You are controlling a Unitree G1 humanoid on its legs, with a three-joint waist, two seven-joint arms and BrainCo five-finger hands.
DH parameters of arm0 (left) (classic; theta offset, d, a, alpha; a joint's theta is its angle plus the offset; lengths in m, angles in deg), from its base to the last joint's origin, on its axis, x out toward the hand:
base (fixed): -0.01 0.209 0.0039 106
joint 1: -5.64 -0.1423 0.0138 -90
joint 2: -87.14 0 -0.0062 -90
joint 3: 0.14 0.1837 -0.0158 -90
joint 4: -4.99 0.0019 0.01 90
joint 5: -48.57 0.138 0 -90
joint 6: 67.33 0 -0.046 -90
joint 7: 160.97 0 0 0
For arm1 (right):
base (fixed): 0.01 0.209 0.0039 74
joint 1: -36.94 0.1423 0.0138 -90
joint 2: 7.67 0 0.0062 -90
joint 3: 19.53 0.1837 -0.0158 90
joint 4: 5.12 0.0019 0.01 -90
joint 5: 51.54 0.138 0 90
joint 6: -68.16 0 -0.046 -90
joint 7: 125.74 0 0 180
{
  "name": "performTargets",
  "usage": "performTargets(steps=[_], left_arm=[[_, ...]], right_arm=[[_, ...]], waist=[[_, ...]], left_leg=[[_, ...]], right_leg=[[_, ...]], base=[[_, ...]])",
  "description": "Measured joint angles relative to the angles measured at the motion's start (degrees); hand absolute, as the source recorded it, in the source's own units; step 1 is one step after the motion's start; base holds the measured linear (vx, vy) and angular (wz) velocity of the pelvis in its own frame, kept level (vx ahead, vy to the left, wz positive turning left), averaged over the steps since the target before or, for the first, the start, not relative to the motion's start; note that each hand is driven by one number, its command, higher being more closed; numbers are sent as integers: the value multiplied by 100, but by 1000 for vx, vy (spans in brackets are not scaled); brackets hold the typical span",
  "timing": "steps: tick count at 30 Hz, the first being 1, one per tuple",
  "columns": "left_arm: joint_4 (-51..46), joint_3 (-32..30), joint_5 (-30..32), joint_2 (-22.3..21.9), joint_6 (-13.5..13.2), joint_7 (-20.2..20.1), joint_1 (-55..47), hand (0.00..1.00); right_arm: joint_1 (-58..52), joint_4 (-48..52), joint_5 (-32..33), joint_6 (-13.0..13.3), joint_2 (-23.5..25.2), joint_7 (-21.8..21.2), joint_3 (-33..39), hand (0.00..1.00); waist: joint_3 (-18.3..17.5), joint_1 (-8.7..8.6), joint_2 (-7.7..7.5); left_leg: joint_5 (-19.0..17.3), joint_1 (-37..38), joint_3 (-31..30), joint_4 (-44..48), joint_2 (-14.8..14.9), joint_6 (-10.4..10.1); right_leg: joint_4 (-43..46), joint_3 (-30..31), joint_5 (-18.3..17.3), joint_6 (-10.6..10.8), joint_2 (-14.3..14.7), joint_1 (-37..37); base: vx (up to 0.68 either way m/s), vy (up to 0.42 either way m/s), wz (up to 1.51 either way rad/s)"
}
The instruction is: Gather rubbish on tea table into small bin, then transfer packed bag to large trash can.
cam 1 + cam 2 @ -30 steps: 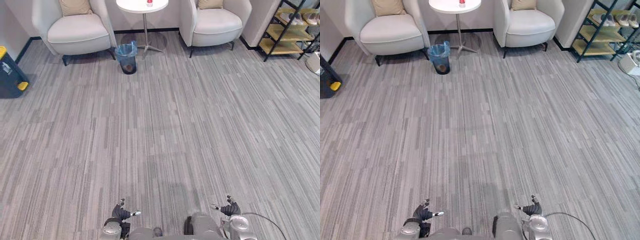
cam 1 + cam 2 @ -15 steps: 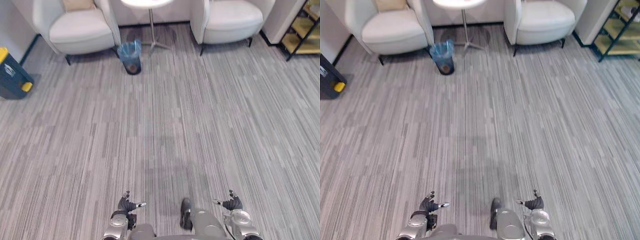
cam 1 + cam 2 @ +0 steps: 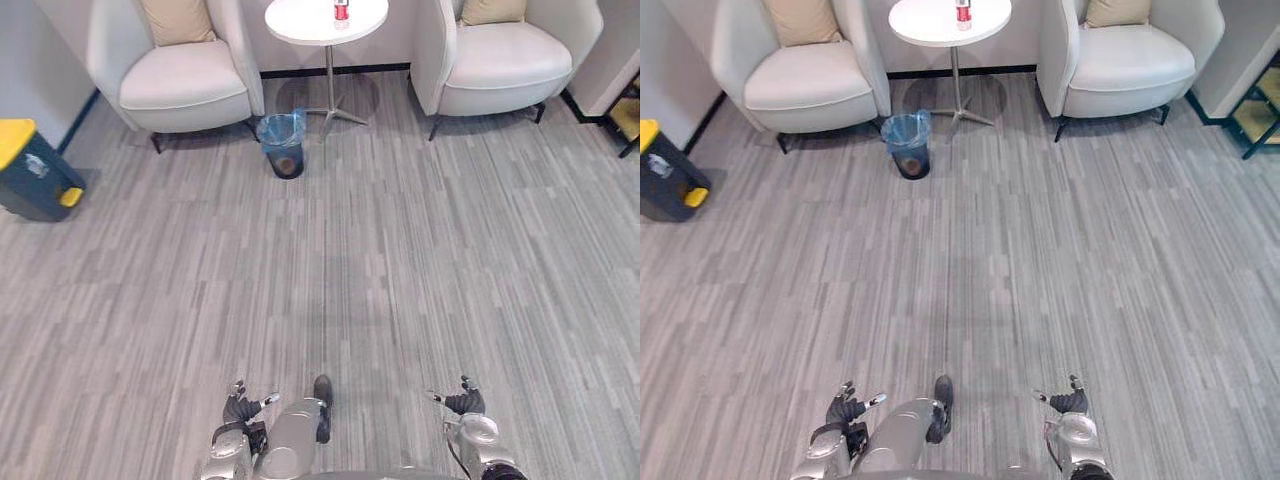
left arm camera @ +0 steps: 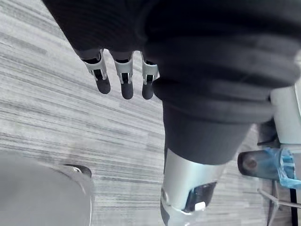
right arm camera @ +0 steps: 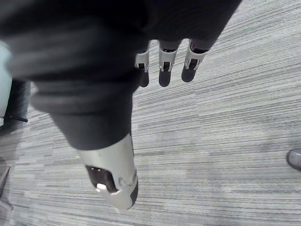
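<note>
**Both hands empty and low; the rubbish sits far off on the tea table**

At the top centre of the left eye view, a round white tea table on a thin metal stem carries a small red container. It stands upright, but whether it is a can or a bottle cannot be told. Just below the tea table and slightly to its left, the small bin stands on the grey striped carpet. It is lined with a blue bag and stands apart from the tea table's foot.

A pale armchair with a tan cushion fills the upper left, and a second armchair sits at the upper right. The large trash can, dark with a yellow lid, stands at the left edge, well apart from the small bin.

The left hand and right hand show at the bottom edge, on either side of centre. In the left wrist view the fingers are straight and side by side, the thumb is apart, and nothing is held. In the right wrist view the fingers are likewise extended over bare carpet, holding nothing.
</note>
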Motion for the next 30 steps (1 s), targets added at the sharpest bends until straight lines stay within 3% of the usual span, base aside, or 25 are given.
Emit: performTargets(steps=[1,2,4,6,8,9,10,11,12,13,14,15,16,17,19,20,23,25,26,27,28,29,30], left_arm=[[-38,44,0,11,0,3,-8,0],[-122,67,0,15,-9,6,-20,0],[-206,124,-1,94,-18,12,15,0],[-215,120,-1,95,-42,16,60,0],[-221,107,-2,113,-45,18,136,0],[-222,102,-2,148,-50,13,172,0],[-228,107,-26,254,-59,-2,187,0],[-245,109,-91,320,-62,-10,181,0],[-249,76,-122,287,-51,-7,174,0],[-380,59,-108,276,-69,-10,38,0],[-458,62,-104,275,-74,-9,-14,0],[-475,71,-79,257,-78,-19,-46,0],[-473,91,-55,215,-76,-22,-56,0],[-473,143,-37,206,-76,-28,-61,0],[-477,295,47,204,-72,-136,-137,0],[-477,299,57,196,-71,-145,-134,0],[-540,276,55,190,-61,-139,-126,0],[-556,276,55,180,-58,-139,-134,0],[-587,277,56,151,-53,-142,-135,0],[-613,277,57,141,-53,-142,-135,0],[-660,277,60,124,-59,-142,-151,0],[-651,276,60,113,-54,-143,-182,0],[-650,271,60,113,-51,-142,-195,0]], right_arm=[[-17,1,-5,0,12,0,-17,0],[-17,8,-14,1,26,-2,-80,0],[29,166,-63,2,53,-3,-114,0],[71,397,-131,10,30,1,-139,0],[95,475,-178,12,-39,-9,-238,0],[164,496,-176,-27,-143,-16,-236,0],[172,818,-129,-135,-333,-75,-262,0],[121,1103,-81,-180,-479,-155,-329,0],[-53,1716,-51,-140,-799,-258,-354,0],[-133,2260,-52,-33,-937,-250,-304,0],[-152,2447,-53,61,-964,-254,-269,0],[-185,2580,-126,234,-961,-217,-245,0],[-256,2576,-184,296,-900,-197,-271,0],[-282,2573,-200,298,-869,-180,-316,0],[-512,2431,-227,299,-689,-99,-484,0],[-532,2369,-224,294,-657,-101,-543,0],[-577,2311,-214,278,-577,-120,-539,0],[-581,2272,-155,280,-570,-149,-479,0],[-532,2115,-66,281,-583,-158,-411,0],[-513,2047,-6,281,-588,-163,-396,0],[-489,1906,75,275,-591,-196,-370,0],[-513,1841,99,268,-581,-258,-374,0],[-513,1801,112,264,-572,-264,-414,0]], waist=[[9,-23,40],[14,-68,66],[42,-180,116],[100,-304,230],[153,-322,329],[154,-315,314],[138,-321,151],[137,-325,26],[122,-365,106],[40,-450,184],[36,-476,201],[27,-515,238],[45,-559,307],[67,-561,348],[92,-438,377],[95,-419,371],[121,-269,427],[168,-238,375],[169,-204,377],[163,-173,387],[129,-92,445],[88,8,515],[52,26,558]], left_leg=[[-100,334,-1,-108,-13,36],[-140,735,-13,-325,-13,46],[-140,1234,-54,-666,30,46],[-152,1611,-36,-814,222,25],[-209,1828,-45,-896,434,-78],[-294,1974,-47,-946,564,-266],[-429,2114,-86,-963,528,-512],[-528,2173,-129,-963,479,-662],[-757,2337,-291,-936,579,-832],[-750,2241,-362,-723,758,-851],[-753,2157,-393,-484,833,-854],[-725,1803,-465,353,1014,-894],[-501,1284,-604,1642,1286,-1135],[-505,1070,-653,2289,1452,-1185],[-590,473,-360,3893,1815,-1054],[-604,324,-285,3977,1811,-1031],[-729,-391,22,3312,1572,-831],[-716,-538,165,2091,1248,-798],[-596,-550,228,935,972,-925],[-437,-538,246,493,900,-916],[-48,-459,263,-248,865,-896],[503,-409,195,-510,898,-722],[747,-358,181,-485,874,-578]], right_leg=[[599,-51,-21,-57,-24,-213],[1084,-247,-96,-267,-32,-520],[1031,-637,-282,-614,-3,-972],[-59,-960,-318,-741,106,-1471],[-1051,-939,-64,-840,299,-1696],[-2012,-878,444,-826,411,-1781],[-2931,-719,1159,-831,415,-1771],[-3113,-619,1661,-821,364,-1779],[-2678,-600,2147,-1079,419,-1881],[-2365,-677,1782,-1169,515,-2004],[-2293,-728,1649,-1224,552,-1998],[-2312,-814,1430,-1252,683,-1850],[-2562,-957,1348,-1334,870,-1452],[-2723,-1014,1327,-1369,981,-1201],[-3237,-1050,1232,-1566,1233,-303],[-3340,-1040,1186,-1628,1243,-134],[-3733,-926,1133,-1645,1214,347],[-3834,-940,1093,-1500,1091,576],[-3924,-925,994,-1384,994,755],[-3949,-898,950,-1334,975,803],[-3963,-796,841,-1227,1004,881],[-3938,-677,679,-1111,1068,944],[-3881,-603,581,-1052,1051,987]], base=[[514,100,-13],[583,86,-5],[520,-2,3],[411,-81,3],[378,-134,3],[449,-206,14],[469,-232,19],[489,-291,27],[468,-282,22],[458,-284,20],[502,-332,15],[509,-377,20],[507,-372,22],[427,-268,18],[405,-190,-4],[371,-137,-8],[337,-41,-11],[350,84,2],[354,135,0],[425,191,-19],[372,197,-37],[376,210,-47],[383,213,-39]])
